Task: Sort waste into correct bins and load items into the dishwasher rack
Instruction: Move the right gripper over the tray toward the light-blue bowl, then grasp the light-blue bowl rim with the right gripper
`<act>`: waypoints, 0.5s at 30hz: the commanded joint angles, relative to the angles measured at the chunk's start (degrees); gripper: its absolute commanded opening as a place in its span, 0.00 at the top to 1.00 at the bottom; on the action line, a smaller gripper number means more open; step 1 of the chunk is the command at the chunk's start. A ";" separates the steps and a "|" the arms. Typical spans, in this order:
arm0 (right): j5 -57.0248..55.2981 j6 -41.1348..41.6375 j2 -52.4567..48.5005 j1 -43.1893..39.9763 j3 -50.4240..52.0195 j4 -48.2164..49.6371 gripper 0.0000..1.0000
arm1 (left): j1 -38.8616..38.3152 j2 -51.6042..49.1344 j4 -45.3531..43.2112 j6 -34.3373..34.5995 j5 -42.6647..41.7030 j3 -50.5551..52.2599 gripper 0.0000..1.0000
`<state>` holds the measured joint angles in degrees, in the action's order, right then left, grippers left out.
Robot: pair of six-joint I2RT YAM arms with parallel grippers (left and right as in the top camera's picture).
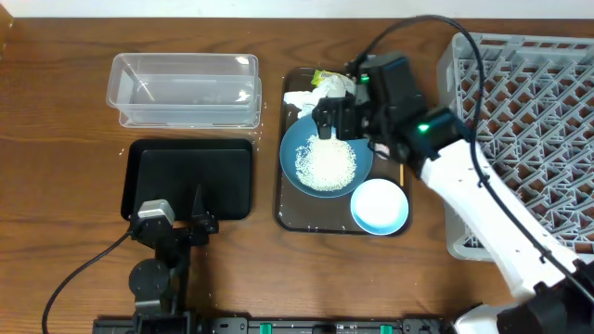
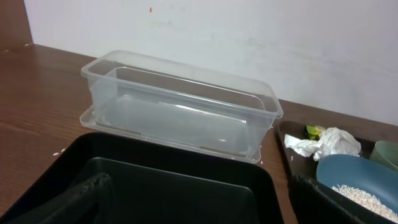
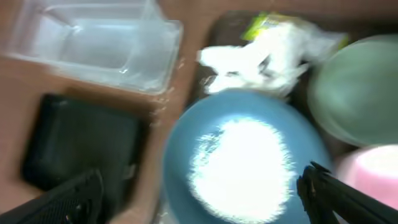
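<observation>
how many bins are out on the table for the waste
2. The clear plastic tub sits on the table at the back left; the black tray lies just in front of it. The right arm covers some ground, so another could be hidden.

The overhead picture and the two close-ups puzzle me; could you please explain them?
This is a two-armed robot at a table. One camera looks down from above; one sits on each wrist, showing its fingers. The left gripper is at the edge of a black tray, beside a clear tub. The right gripper hovers above a blue dish of rice on a brown serving tray, with a tissue, a wrapper and a light-blue bowl. A grey rack stands at the right. Both grippers are open, holding nothing.
</observation>
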<state>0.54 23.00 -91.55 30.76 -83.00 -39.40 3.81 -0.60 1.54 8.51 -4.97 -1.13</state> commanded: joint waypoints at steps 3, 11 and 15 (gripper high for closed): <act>-17.94 -3.67 0.90 4.70 -3.72 -6.27 0.01 | 0.13 0.37 2.08 -1.01 -0.83 0.90 0.08; -9.79 -1.86 0.87 5.55 -3.56 -18.93 0.01 | 0.13 0.37 2.08 -1.01 -0.83 0.90 0.08; -1.99 -2.10 0.87 5.64 -3.21 -24.72 0.01 | 0.13 0.37 2.08 -1.01 -0.83 0.90 0.08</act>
<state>-7.27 21.21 -91.02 35.88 -86.13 -62.33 3.81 -0.60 1.56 8.51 -4.97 -1.13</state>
